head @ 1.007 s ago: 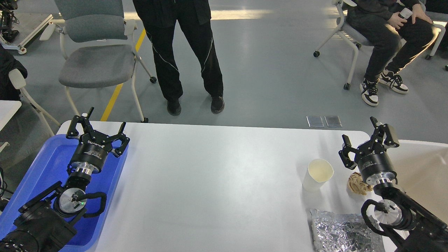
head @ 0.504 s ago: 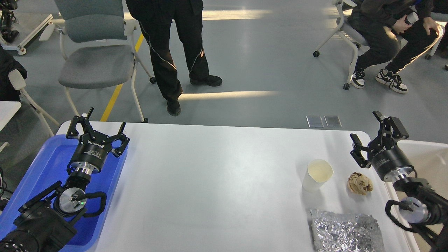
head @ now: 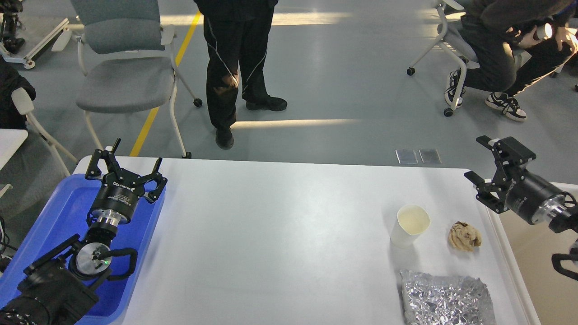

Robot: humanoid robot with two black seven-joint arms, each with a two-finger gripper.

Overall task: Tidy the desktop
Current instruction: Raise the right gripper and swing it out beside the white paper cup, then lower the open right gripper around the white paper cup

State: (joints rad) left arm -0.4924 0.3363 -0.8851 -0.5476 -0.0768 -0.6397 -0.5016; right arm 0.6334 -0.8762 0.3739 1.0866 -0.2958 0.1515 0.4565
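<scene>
The white desktop (head: 280, 234) fills the middle of the head view. On its right part stand a white paper cup (head: 408, 225), a crumpled brown paper ball (head: 463, 236) and a crumpled sheet of silver foil (head: 445, 297). My left gripper (head: 124, 167) is open and empty over the far end of the blue tray (head: 54, 221). My right gripper (head: 490, 169) is open and empty, above the desktop's right edge, up and to the right of the paper ball.
A cream-white bin (head: 537, 271) adjoins the desktop's right side. Beyond the desktop's far edge stand a grey chair (head: 124, 76), a standing person (head: 237, 67) and a seated person (head: 510, 49).
My right gripper has lifted away from the paper ball and swung right toward the bin, empty. The left arm has not moved. The standing person has shifted.
</scene>
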